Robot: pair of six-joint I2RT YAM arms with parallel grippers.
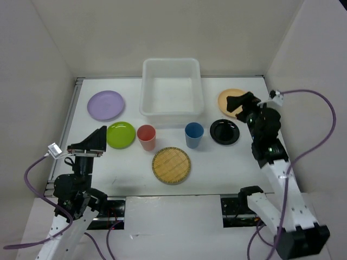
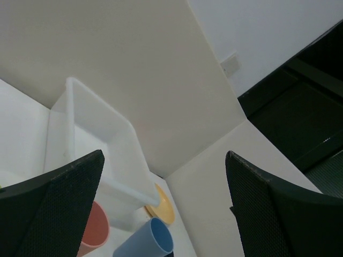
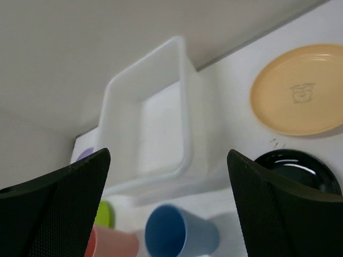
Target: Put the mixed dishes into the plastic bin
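Plastic bin (image 1: 171,111) at the bench's (image 1: 217,168) far middle, plates (image 1: 105,104) and two cups (image 1: 146,136) spread beside and before it; both arms' jaws stand wide open, empty, the right seemingly over the orange plate (image 1: 225,96).

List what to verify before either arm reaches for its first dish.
1. The left gripper is open and empty: ok.
2. The right gripper is open and empty: ok.
3. The plastic bin has nothing inside, so there is room for the dishes: ok.
4. The red cup and blue cup stand upright and apart from each other: ok.
5. The lilac plate, lime green plate, woven plate and black plate lie flat and unstacked: ok.
6. Clearance between the right gripper and the orange plate, which it partly covers in the top view: cannot tell.
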